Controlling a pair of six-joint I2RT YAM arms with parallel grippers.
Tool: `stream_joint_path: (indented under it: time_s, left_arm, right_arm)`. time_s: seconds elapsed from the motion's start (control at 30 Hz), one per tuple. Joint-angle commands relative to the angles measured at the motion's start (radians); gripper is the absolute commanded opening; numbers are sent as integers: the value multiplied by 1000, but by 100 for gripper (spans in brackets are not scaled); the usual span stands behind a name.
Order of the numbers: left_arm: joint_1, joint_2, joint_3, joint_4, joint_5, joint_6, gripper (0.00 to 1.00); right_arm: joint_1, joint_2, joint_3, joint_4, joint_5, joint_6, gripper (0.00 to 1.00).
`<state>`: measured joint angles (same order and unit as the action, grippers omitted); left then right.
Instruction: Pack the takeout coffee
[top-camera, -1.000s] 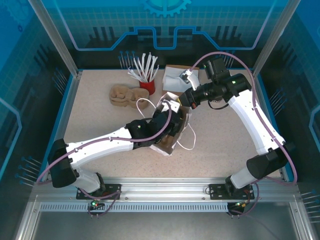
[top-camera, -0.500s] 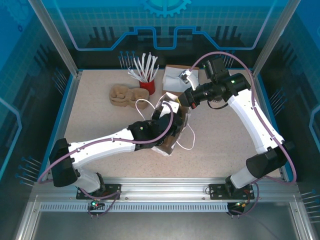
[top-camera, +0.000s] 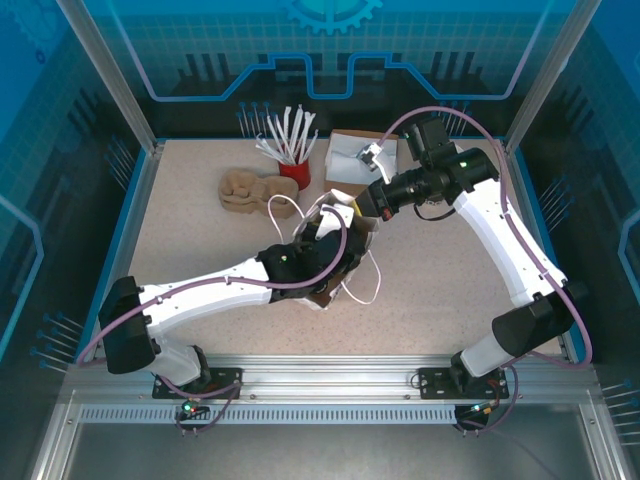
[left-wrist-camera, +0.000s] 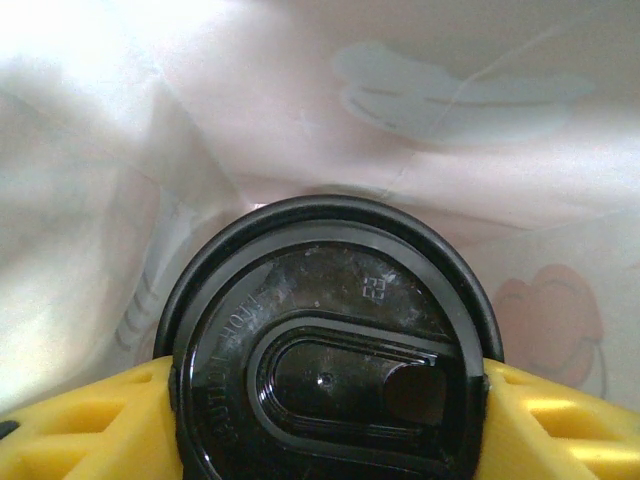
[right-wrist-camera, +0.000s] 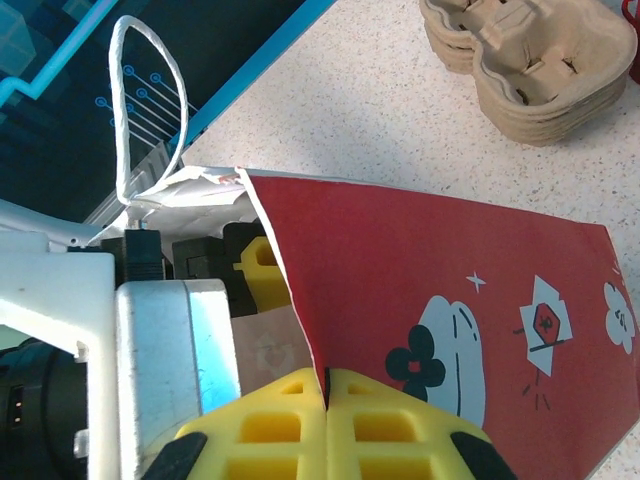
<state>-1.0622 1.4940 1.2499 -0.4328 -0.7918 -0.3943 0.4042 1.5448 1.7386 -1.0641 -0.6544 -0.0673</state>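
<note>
The left gripper (left-wrist-camera: 325, 428) reaches into the mouth of a paper bag (right-wrist-camera: 430, 270) at the middle of the speckled table (top-camera: 450, 270), its yellow fingers (left-wrist-camera: 85, 425) pressed against either side of the takeout coffee (left-wrist-camera: 320, 300). The cup sits inside the bag, its round black lid facing the left wrist camera and the bag's pale lining close around and behind it; the cup's body below the lid is hidden. The right gripper (right-wrist-camera: 327, 400) has its jaws closed together on the bag's upper edge, pinching the red printed panel where the opening begins. A white cord handle (right-wrist-camera: 117, 105) loops up beside the left arm's wrist. On the far side of the table, close behind the bag, lie a stack of moulded pulp cup carriers (right-wrist-camera: 540, 70), a red cup of white sticks (top-camera: 294, 172) and an open cardboard box (top-camera: 350, 160).
</note>
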Motion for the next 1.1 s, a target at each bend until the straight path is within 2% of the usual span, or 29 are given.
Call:
stream_joint_path:
  time_s: [0.0,1.07]
  left_arm:
    - [7,18,-12,41,-35,5,62]
    - [14,79,-52,80,-6,-30,62]
  right_arm:
    - [6,-11,-2,-19,-72,17,0]
    - [8,9,-34,-12,-166,30,0]
